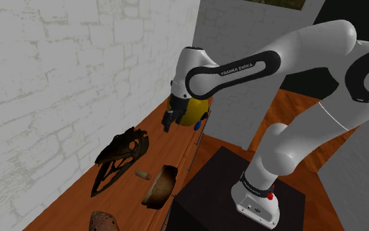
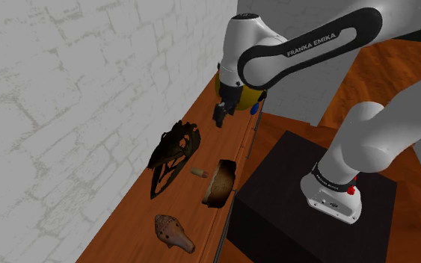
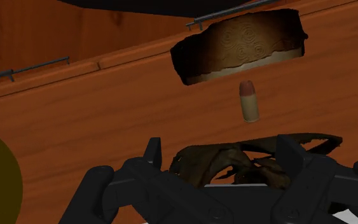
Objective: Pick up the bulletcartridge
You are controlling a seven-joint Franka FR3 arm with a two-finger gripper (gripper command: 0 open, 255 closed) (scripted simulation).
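The bullet cartridge (image 1: 142, 174) is small, with a tan case and a reddish tip. It lies on the wooden counter (image 1: 170, 141) between a dark skull-shaped piece (image 1: 119, 157) and a broken brown bowl (image 1: 160, 185). In the second exterior view the cartridge (image 2: 198, 172) rests beside the bowl (image 2: 220, 183). My black gripper (image 1: 170, 121) hangs well above the counter, farther along it than the skull. In the wrist view the gripper (image 3: 220, 145) is open, its fingers (image 3: 153, 153) apart with nothing between them. The cartridge (image 3: 249, 100) lies beyond the skull (image 3: 247, 159), just short of the bowl (image 3: 241, 44).
A yellow rounded object (image 2: 235, 93) and a small blue thing (image 2: 254, 108) sit behind the gripper. A brown ridged piece (image 2: 174, 233) lies at the counter's near end. A white brick wall (image 1: 58, 79) runs along one side, a thin metal rail (image 2: 242, 161) along the other. The black stand (image 1: 229, 190) is close by.
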